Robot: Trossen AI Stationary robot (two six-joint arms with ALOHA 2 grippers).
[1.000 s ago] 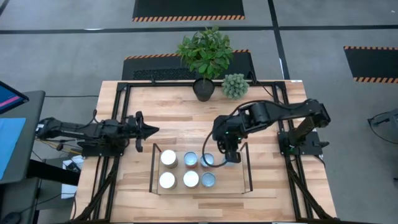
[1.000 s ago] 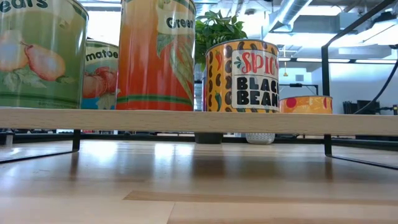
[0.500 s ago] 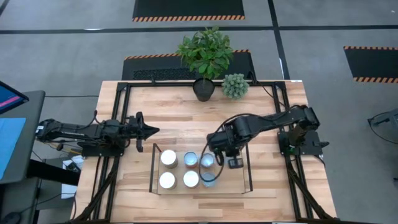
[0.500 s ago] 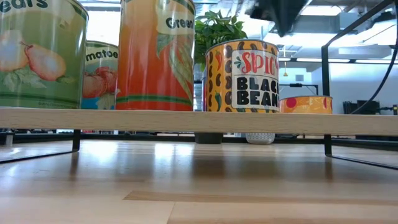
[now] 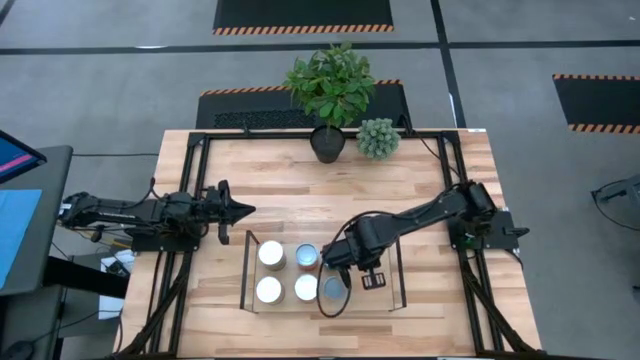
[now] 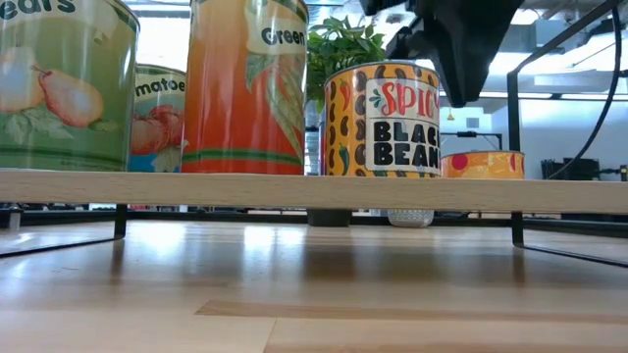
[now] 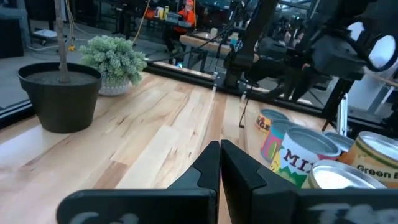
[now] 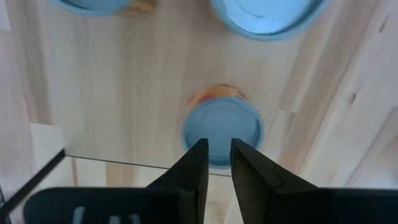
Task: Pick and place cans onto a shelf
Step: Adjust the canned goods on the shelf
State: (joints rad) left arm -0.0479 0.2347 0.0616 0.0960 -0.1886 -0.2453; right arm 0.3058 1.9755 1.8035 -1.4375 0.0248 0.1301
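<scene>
Since a second ago, my right arm has stretched out lower and further down the high view. My right gripper (image 5: 338, 270) has come from the shelf's upper right part to hang over the right-hand column of cans, just below the frame's centre. It now covers the can that showed there before. In the low view it has dropped in at the top right as a dark shape (image 6: 453, 44), above the black-bean can (image 6: 383, 119).

Its fingers (image 8: 194, 167) stand a little apart with nothing clamped between them. Past them in the right wrist view I look straight down on a pale-blue-topped can (image 8: 222, 127) with an orange side, standing near the shelf's edge.

In the high view the shelf (image 5: 385, 300) lies in the lower middle of the frame. On it I can see five round tops:
- a white-topped can (image 5: 270, 253) and a pale-blue one (image 5: 306, 256) in the upper row;
- two white ones (image 5: 268, 290) (image 5: 306, 288) and a pale-blue one (image 5: 332, 291) in the lower row, the last just under my gripper.

My left gripper (image 5: 240, 210) waits at the left of the frame, apart from the shelf's upper left corner. Its fingers (image 7: 208, 163) are pressed together on nothing.

The potted plant (image 5: 328, 95) and a small pale-green bush (image 5: 378, 138) stand at the table's (image 5: 290, 190) upper edge.
</scene>
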